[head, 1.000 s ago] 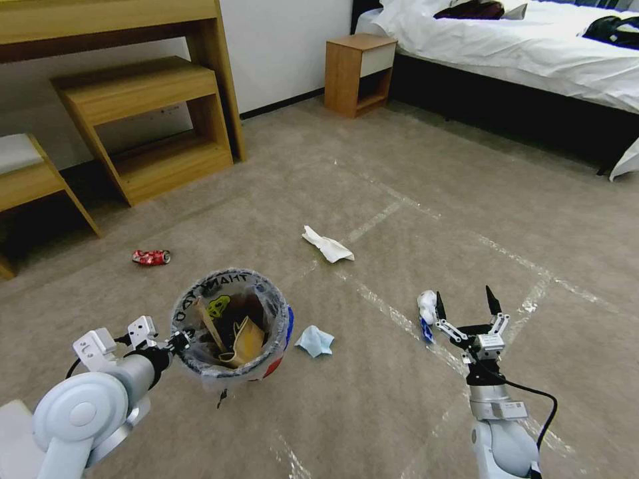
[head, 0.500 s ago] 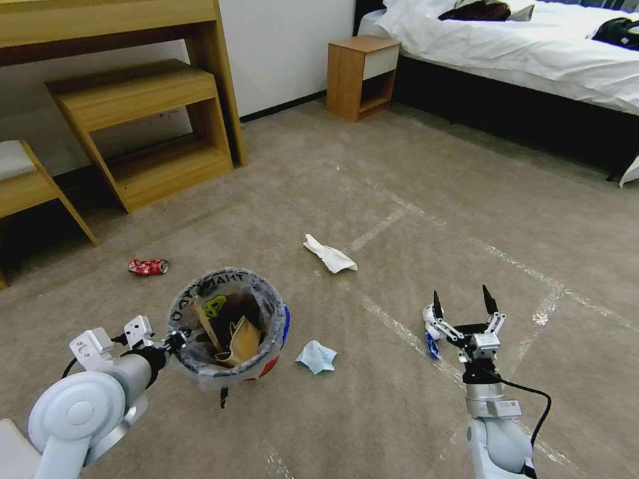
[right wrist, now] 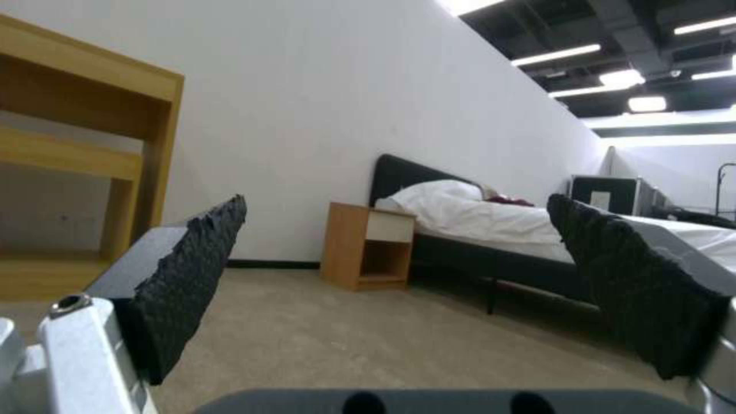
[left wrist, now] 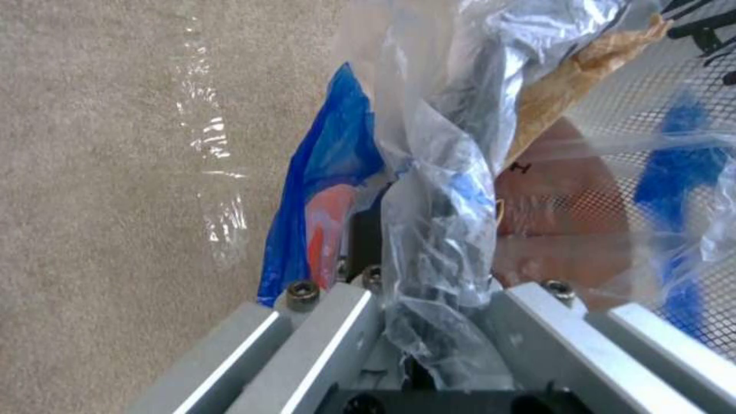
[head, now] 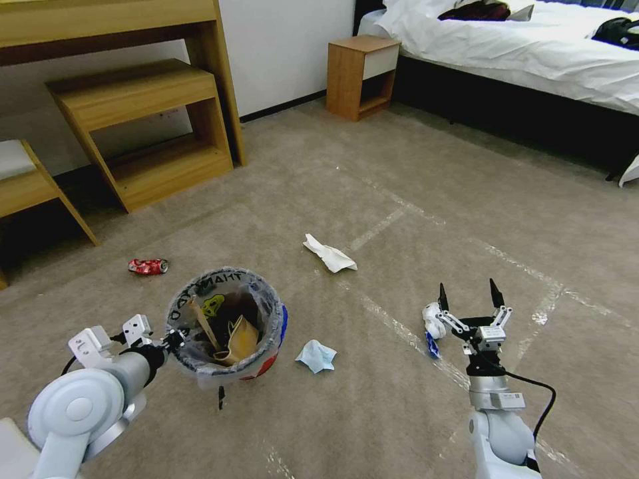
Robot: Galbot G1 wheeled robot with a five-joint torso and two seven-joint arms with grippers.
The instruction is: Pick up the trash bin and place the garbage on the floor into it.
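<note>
The left gripper (head: 174, 340) is clamped on the left rim of the trash bin (head: 263, 356), its fingers (left wrist: 360, 299) pinching the clear plastic liner (left wrist: 437, 230) and the blue edge. The bin is a white bucket holding a crumpled brown paper bag (head: 241, 339) and a wooden stick (head: 203, 322). Just right of the bin a pale blue mask (head: 316, 356) lies on the carpet (head: 413, 166). Beyond the bin lies a white crumpled paper (head: 329, 254), and a crushed red can (head: 148, 267) lies to its far left. Well right of the bin, the right gripper (head: 467, 298) is spread wide and empty, tips pointing up and away, with a white-blue wad (head: 432, 326) just beside its left finger on a tape line (head: 393, 326).
</note>
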